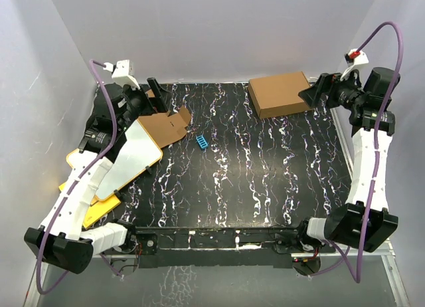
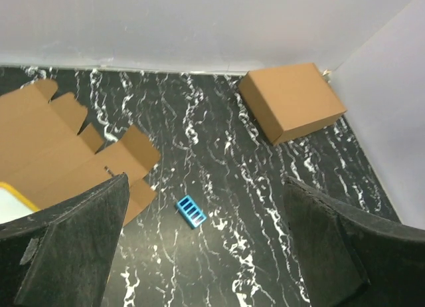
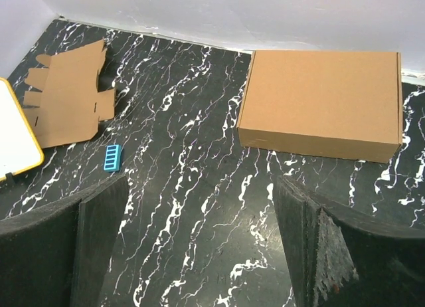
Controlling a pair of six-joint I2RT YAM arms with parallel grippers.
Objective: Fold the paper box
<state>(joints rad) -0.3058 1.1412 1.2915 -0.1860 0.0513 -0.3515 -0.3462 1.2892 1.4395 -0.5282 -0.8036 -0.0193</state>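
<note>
The paper box point(image 1: 167, 125) lies flat and unfolded at the back left of the black marbled table, a brown die-cut sheet with flaps and tabs point(image 2: 63, 144) point(image 3: 70, 94). Its left part is tucked under a white board. My left gripper point(image 1: 156, 94) hovers above the sheet's far edge, open and empty point(image 2: 206, 182). My right gripper point(image 1: 311, 93) hangs at the back right, beside a larger box, also open with nothing between its fingers point(image 3: 200, 182).
A larger ready-made brown box point(image 1: 279, 94) point(image 3: 322, 101) stands at the back right. A small blue ribbed piece point(image 1: 202, 142) point(image 2: 190, 211) lies just right of the sheet. A white board with a yellow rim point(image 1: 136, 157) leans at the left. White walls enclose three sides.
</note>
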